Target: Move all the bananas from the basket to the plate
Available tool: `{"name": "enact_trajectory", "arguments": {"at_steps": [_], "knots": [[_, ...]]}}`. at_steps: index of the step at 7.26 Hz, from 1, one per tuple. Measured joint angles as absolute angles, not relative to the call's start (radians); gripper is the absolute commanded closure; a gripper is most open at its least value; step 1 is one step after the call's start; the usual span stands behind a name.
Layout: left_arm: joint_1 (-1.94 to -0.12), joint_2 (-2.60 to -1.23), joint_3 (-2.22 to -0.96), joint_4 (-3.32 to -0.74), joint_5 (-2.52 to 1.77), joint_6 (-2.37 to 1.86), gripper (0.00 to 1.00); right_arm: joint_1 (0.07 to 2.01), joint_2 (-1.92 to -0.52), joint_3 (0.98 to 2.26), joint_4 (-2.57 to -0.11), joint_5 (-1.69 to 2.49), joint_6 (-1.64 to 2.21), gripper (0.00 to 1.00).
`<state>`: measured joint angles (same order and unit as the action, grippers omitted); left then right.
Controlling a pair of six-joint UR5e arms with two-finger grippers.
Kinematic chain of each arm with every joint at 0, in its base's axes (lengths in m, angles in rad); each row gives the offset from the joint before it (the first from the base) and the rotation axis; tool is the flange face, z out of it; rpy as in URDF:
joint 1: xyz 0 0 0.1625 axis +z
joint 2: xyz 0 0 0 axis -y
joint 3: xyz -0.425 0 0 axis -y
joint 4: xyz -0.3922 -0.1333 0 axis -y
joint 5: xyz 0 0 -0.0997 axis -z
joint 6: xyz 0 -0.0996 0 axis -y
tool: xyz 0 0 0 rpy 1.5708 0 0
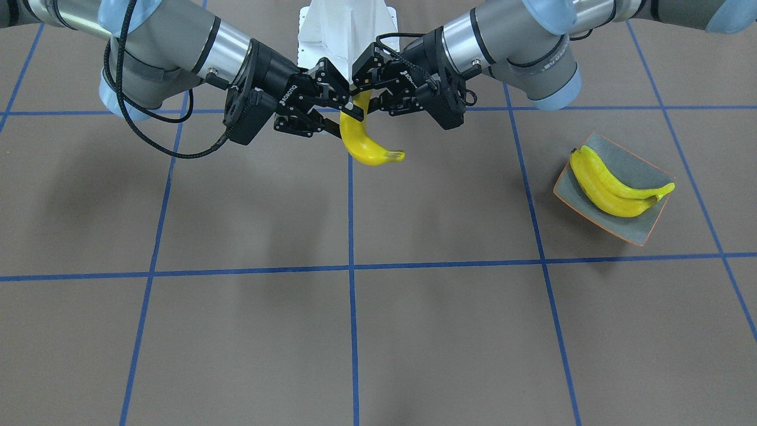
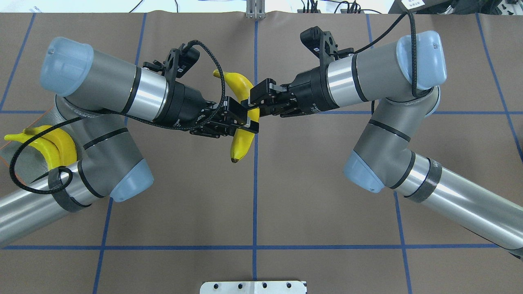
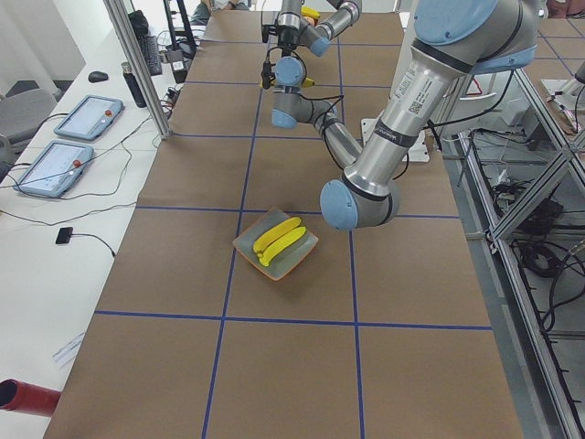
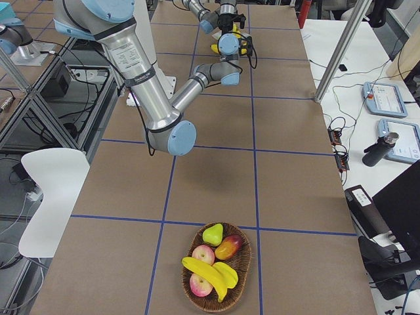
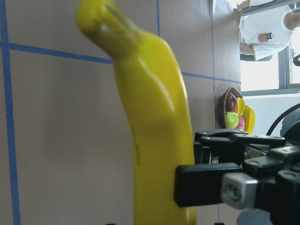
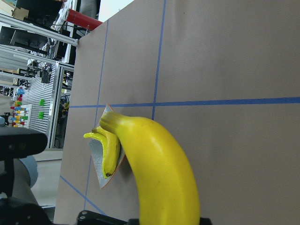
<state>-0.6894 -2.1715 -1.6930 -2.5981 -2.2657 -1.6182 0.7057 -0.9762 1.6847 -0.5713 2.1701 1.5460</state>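
Note:
One yellow banana hangs in the air over the table's middle, between both grippers. My right gripper is shut on the banana. My left gripper is still closing on it, just beside the right one. The banana fills the left wrist view and the right wrist view. Two bananas lie on the grey-green, orange-rimmed plate on my left side. In the overhead view my left arm hides most of the plate. The wicker basket on my right side holds two more bananas.
The basket also holds a green pear, apples and a mango. The brown table mat carries a blue tape grid. Operator tablets and cables lie on a side bench. The robot's white base stands behind the grippers.

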Motion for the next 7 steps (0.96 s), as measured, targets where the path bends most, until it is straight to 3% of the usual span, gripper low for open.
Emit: {"name": "enact_trajectory", "arguments": {"at_steps": [1,5,7], "knots": [[-0.689,-2.171,-1.695,-2.598,-2.266,-1.619,1.0,0.706,-0.976,1.686,-0.571,2.17,1.545,0.0],[-0.69,-2.156,-1.7,-2.595,-2.265,-1.624,1.0,0.718,-0.986,1.694,-0.549,2.163,1.547,0.0],[-0.708,-2.036,-1.754,-2.594,-2.258,-1.628,1.0,0.75,-1.03,1.696,-0.522,2.158,1.552,0.0]]}}
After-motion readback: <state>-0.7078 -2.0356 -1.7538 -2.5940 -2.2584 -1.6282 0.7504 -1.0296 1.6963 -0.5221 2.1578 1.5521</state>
